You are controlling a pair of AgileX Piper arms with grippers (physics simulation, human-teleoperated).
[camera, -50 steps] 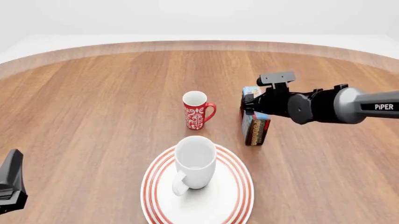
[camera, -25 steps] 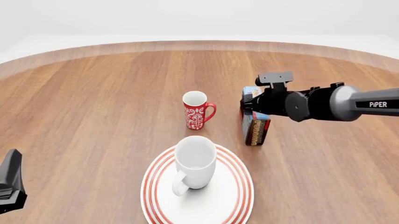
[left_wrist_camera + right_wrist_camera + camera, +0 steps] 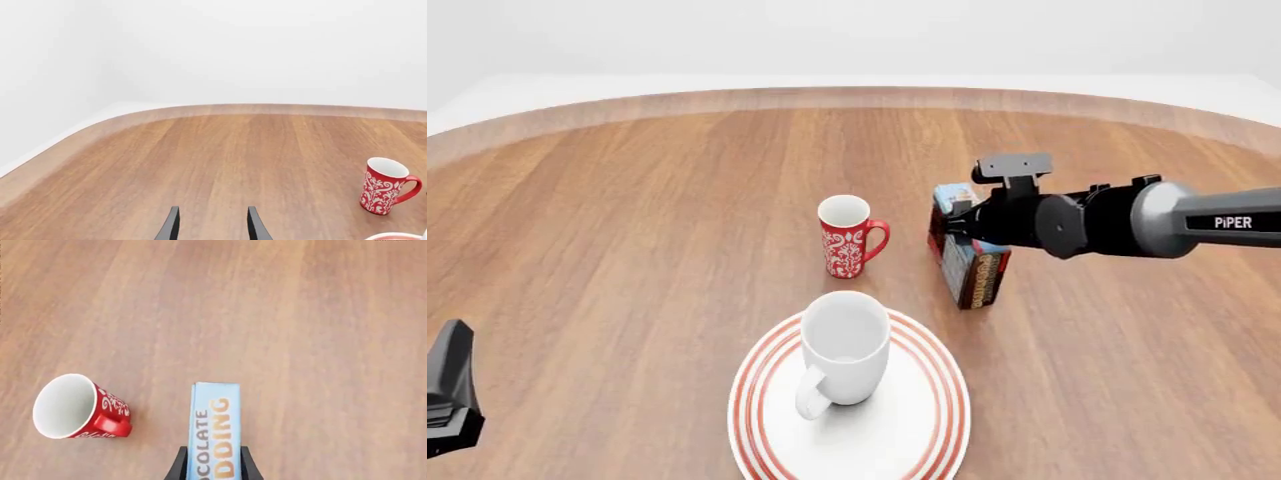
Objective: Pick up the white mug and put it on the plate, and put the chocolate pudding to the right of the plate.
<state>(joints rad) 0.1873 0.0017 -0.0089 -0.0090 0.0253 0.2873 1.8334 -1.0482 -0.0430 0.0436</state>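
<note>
Front view shows the white mug [image 3: 845, 345] standing upright on the plate [image 3: 924, 425], with its handle turned toward the near edge of the table [image 3: 627, 230]. The plate with red rings lies near the front edge, in the middle. Behind it, a little further away, stands the red mug [image 3: 849, 237] with white flowers, its handle pointing to the right. To the right of the red mug the right gripper [image 3: 958, 228] holds the chocolate pudding [image 3: 969, 266]; the box is beyond the plate and to its right, tilted a little, and I cannot tell if its lower end touches the wood. From the right wrist camera I see the two dark fingers [image 3: 179, 467] pressed against both sides of the chocolate pudding [image 3: 213, 430], so this hand is clamped on the box, and the light blue face with orange letters looks at the camera. The red mug [image 3: 75, 407] appears beside the box, apart from it. The left gripper [image 3: 447, 392] waits at the left near corner, well apart from everything. In the left wrist camera its fingers [image 3: 171, 226] stand apart with only bare wood between them, and the red mug [image 3: 386, 186] is far off to one side.
</note>
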